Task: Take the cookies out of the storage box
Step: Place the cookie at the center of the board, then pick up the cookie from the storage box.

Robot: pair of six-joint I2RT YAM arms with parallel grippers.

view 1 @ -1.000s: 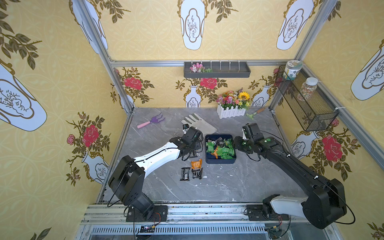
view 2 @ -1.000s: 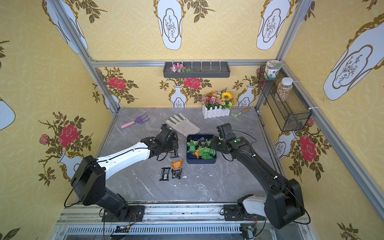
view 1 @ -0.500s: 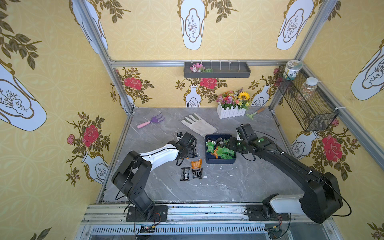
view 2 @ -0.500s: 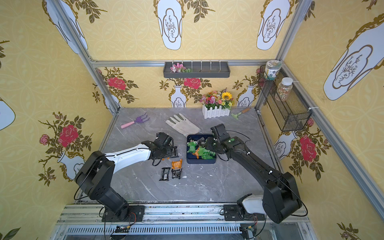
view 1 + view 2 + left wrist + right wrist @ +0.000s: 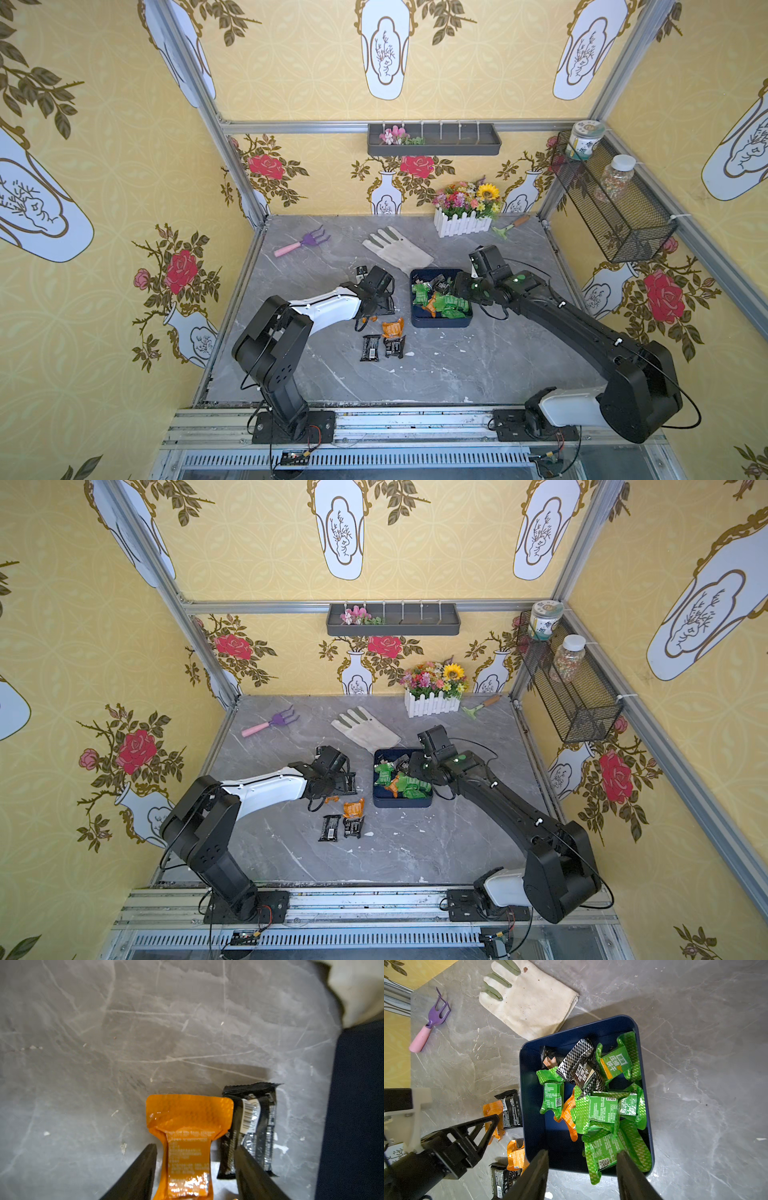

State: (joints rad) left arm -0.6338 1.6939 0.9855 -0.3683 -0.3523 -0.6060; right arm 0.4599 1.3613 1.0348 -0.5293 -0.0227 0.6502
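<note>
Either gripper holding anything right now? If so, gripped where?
Nothing held. The left gripper is open astride an orange packet on the table; the right gripper is open over green packets in the box.

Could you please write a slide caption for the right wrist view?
Right gripper, jaws open, above the storage box of mostly green cookies, glove beside it.

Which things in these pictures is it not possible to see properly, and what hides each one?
Count of cookies in the storage box: right wrist view, packets overlap; both top views, the right arm covers part.
Orange packet at the left gripper: left wrist view, cut by the picture's edge; both top views, mostly under that arm.
Print on the black packet: top view, too small.
</note>
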